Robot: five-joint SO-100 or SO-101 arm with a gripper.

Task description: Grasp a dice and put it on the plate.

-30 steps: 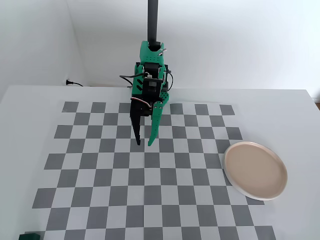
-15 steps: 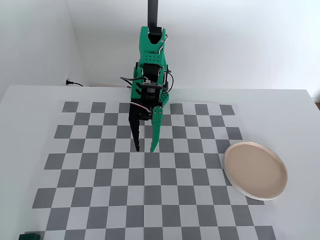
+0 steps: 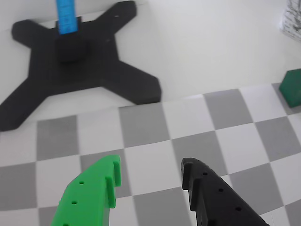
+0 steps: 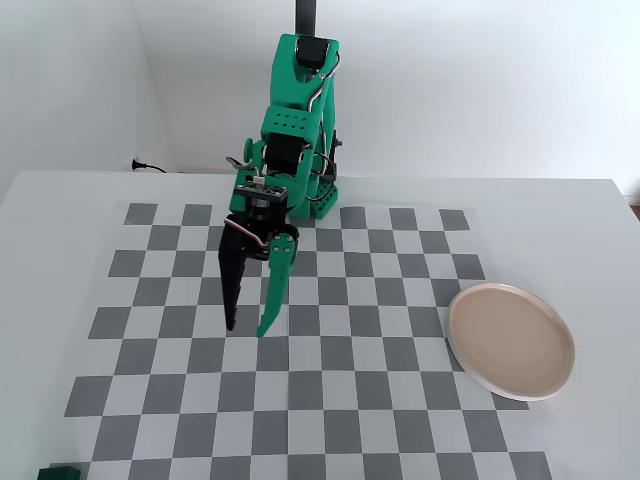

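The dice (image 4: 58, 472) is a small dark green cube at the near left corner of the checkered mat in the fixed view. It also shows at the right edge of the wrist view (image 3: 292, 87), partly cut off. The beige-pink plate (image 4: 510, 340) lies at the right of the mat, empty; it is out of the wrist view. My gripper (image 4: 246, 328) is tilted well forward over the middle left of the mat, far from both. In the wrist view the gripper (image 3: 150, 164) is open and empty, with a green finger (image 3: 94, 193) and a black finger (image 3: 211, 197).
A black cross-shaped stand (image 3: 80, 66) with a blue post stands on the white table past the mat's edge in the wrist view. The green arm base (image 4: 295, 180) sits at the mat's far edge. A patterned object (image 3: 292, 21) shows at the top right of the wrist view.
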